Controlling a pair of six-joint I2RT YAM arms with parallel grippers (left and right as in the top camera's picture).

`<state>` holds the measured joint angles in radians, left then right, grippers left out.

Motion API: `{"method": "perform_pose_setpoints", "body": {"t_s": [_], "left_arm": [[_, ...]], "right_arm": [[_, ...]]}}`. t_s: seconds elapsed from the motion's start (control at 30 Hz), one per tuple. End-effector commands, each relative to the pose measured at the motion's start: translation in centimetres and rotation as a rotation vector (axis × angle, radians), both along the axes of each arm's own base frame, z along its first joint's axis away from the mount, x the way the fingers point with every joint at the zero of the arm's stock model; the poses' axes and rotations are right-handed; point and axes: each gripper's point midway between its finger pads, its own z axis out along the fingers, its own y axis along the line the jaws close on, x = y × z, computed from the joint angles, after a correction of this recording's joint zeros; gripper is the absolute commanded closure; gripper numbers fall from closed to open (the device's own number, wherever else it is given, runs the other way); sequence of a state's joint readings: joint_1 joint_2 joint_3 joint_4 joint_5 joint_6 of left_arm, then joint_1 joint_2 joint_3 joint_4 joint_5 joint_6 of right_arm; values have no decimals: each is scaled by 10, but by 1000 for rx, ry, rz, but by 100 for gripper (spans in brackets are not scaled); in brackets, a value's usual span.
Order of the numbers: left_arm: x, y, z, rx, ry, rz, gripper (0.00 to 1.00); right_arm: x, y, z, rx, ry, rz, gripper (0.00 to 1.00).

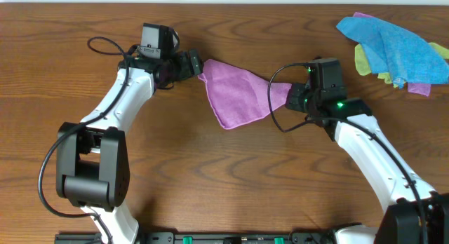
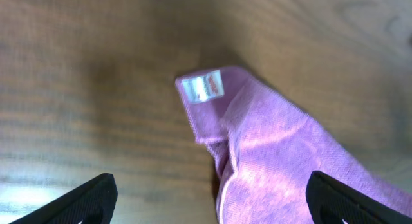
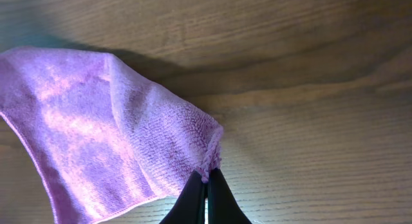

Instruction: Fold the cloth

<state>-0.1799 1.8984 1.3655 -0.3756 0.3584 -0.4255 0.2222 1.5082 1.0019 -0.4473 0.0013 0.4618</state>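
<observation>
One cloth (image 3: pixel 96 140) corner pinched by right gripper (image 3: pixel 206 185); left gripper (image 2: pixel 212 193) gapes wide

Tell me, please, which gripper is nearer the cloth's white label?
Left. The left gripper hovers open by the label; the right gripper pinches the cloth at its far corner.

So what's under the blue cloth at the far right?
A yellow-green cloth pokes out beneath the blue cloth along its left and lower edges, and a strip of purple fabric shows at its lower right. How far either runs underneath is covered.
</observation>
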Motion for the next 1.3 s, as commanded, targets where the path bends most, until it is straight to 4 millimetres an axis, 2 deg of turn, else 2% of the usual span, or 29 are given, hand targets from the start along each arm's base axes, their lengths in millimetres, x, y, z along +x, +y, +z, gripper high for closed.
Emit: {"method": "perform_pose_setpoints", "body": {"t_s": [0.0, 0.23, 0.4, 0.53, 0.77, 1.0, 1.13, 1.27], "left_arm": [[-11, 0, -6, -9, 65, 26, 5], [-57, -28, -8, -229, 347, 79, 5], [-84, -43, -13, -218, 443, 37, 2], [-102, -66, -16, -195, 475, -15, 1], [-123, -95, -31, -183, 526, 12, 0], [-151, -97, -66, -251, 616, 60, 0], [-152, -106, -72, -313, 613, 77, 7], [-150, -110, -75, -322, 605, 102, 8]], "right_arm": [[1, -1, -3, -31, -1, 9, 99], [0, 1, -3, -18, 2, 4, 99], [-1, 4, -3, -2, 7, 14, 99], [-1, 5, -3, 6, 11, 14, 99], [-6, 5, -7, 6, 36, 13, 99], [-9, 5, -8, 6, 47, 15, 99], [-9, 5, -8, 6, 46, 15, 99], [-9, 5, -8, 6, 48, 15, 99]]}}
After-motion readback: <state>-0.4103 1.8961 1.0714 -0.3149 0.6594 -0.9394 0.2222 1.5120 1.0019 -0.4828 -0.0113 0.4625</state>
